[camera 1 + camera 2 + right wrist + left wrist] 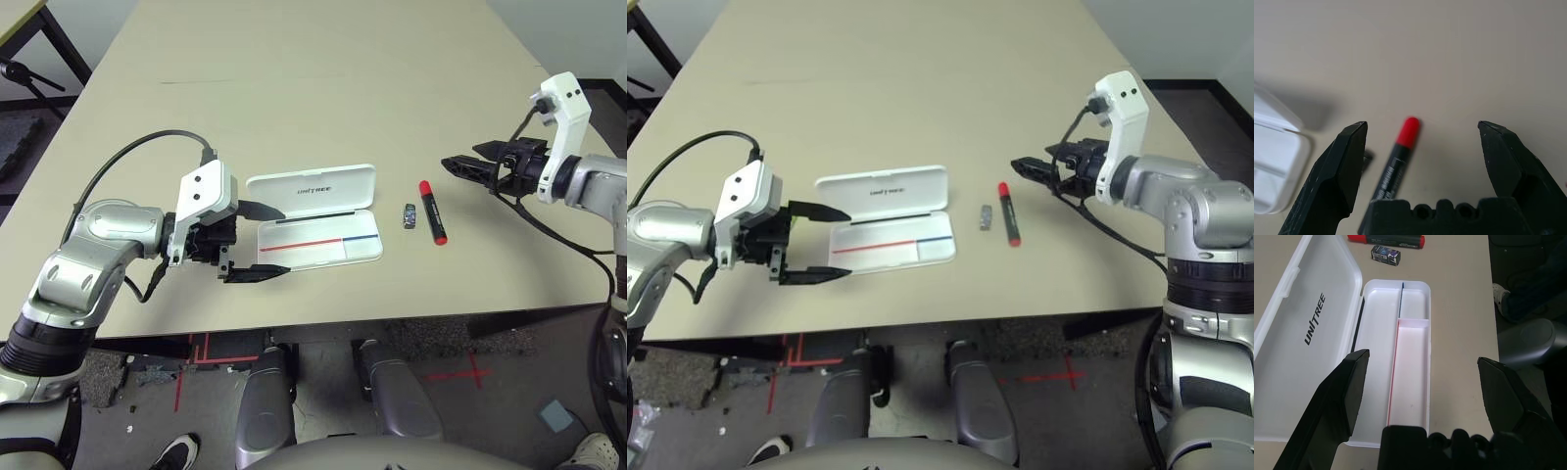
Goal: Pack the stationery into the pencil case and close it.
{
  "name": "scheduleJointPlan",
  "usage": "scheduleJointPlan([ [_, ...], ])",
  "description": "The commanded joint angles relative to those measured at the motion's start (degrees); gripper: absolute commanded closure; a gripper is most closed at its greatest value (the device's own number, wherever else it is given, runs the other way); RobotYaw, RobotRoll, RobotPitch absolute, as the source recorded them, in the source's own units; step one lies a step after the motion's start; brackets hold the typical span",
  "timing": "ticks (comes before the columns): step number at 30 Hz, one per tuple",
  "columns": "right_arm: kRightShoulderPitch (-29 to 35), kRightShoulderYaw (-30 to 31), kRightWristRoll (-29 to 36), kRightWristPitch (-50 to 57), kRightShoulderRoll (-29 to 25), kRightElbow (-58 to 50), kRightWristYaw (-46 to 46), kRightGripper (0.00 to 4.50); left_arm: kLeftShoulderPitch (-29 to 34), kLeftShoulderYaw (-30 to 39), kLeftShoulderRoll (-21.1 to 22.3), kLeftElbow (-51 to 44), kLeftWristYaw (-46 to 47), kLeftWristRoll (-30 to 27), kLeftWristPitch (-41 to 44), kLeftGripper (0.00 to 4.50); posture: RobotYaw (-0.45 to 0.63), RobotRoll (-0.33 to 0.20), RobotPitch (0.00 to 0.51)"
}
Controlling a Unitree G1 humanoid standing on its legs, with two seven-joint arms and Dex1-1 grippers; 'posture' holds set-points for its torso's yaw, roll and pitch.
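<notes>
The white pencil case lies open in the middle of the table, its lid (310,186) marked UNITREE flat behind the tray (323,247), which has a red-and-blue stripe. My left gripper (284,241) is open at the tray's left end, one finger on each side, holding nothing. In the left wrist view the tray (1378,333) shows nothing inside. A red marker (433,211) with a black band lies right of the case, with a small grey-blue block (409,215) between them. My right gripper (460,159) hovers open just beyond the marker's red end (1409,131).
The beige table (313,78) stretches far behind the case. Its front edge runs just below the case. Dark table legs (49,49) stand at the far left. A shoe (176,452) shows on the floor below, near red tape marks.
</notes>
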Motion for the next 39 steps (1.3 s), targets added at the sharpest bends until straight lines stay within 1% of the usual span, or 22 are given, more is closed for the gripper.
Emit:
scheduleJointPlan([
  [1,0.05,1.6,-1.31,2.0,0.42,0.09,-2.36,0.0,-0.15,-1.41,-0.38,0.09,0.15,0.77,-0.47,0.04,-0.16,0.0,0.165],
  [6,2.42,4.76,-2.06,0.89,1.64,-0.34,-2.69,0.0,0.13,-0.86,-1.04,-0.69,0.7,-0.3,0.32,0.04,-0.15,0.0,0.17],
  [12,3.35,7.47,-3.33,-1.21,4.04,1.64,-2.69,0.0,0.76,-0.66,-0.92,-1.35,1.16,-0.3,0.68,0.04,-0.14,0.0,0.175],
  [17,5.2,11.88,-6.98,-4.59,4.33,4.97,-3.12,0.0,1.32,-0.79,-0.96,-2.18,1.7,-0.35,1.05,0.04,-0.13,0.0,0.18],
  [21,5.46,13.66,-9.22,-6.85,4.38,7.32,-3.74,0.0,1.52,-0.62,-0.78,-2.53,1.79,-0.4,1.33,0.04,-0.12,0.0,0.183],
  [23,5.35,13.85,-9.8,-7.89,4.49,8.28,-3.87,0.4,1.61,-0.62,-0.77,-2.75,1.86,-0.39,1.45,0.0,-0.12,0.0,0.183],
  [25,5.1,13.65,-10.16,-8.57,4.56,8.97,-3.76,0.96,1.64,-0.65,-0.78,-2.86,1.88,-0.32,1.54,0.0,-0.12,0.0,0.183],
  [28,4.25,12.8,-10.58,-9.32,4.24,9.82,-3.31,2.11,1.55,-0.67,-0.74,-2.72,1.82,-0.18,1.54,0.0,-0.12,0.0,0.182],
  [31,2.79,11.83,-10.82,-10.33,2.75,10.71,-2.06,3.29,1.47,-0.73,-0.65,-2.56,1.7,-0.05,1.45,0.0,-0.13,0.0,0.182],
  [33,1.68,11.74,-11.01,-11.31,1.18,11.18,-0.48,3.93,1.36,-0.75,-0.55,-2.29,1.53,0.06,1.31,0.0,-0.13,0.0,0.181],
  [34,1.18,11.82,-11.12,-11.83,0.33,11.27,0.43,3.99,1.33,-0.72,-0.47,-2.17,1.44,0.1,1.23,0.0,-0.13,0.0,0.181],
  [39,-0.55,13.98,-11.46,-17.57,-4.87,10.58,8.76,3.99,1.07,-0.51,0.07,-1.35,0.85,0.23,0.75,0.0,-0.14,0.0,0.181],
])
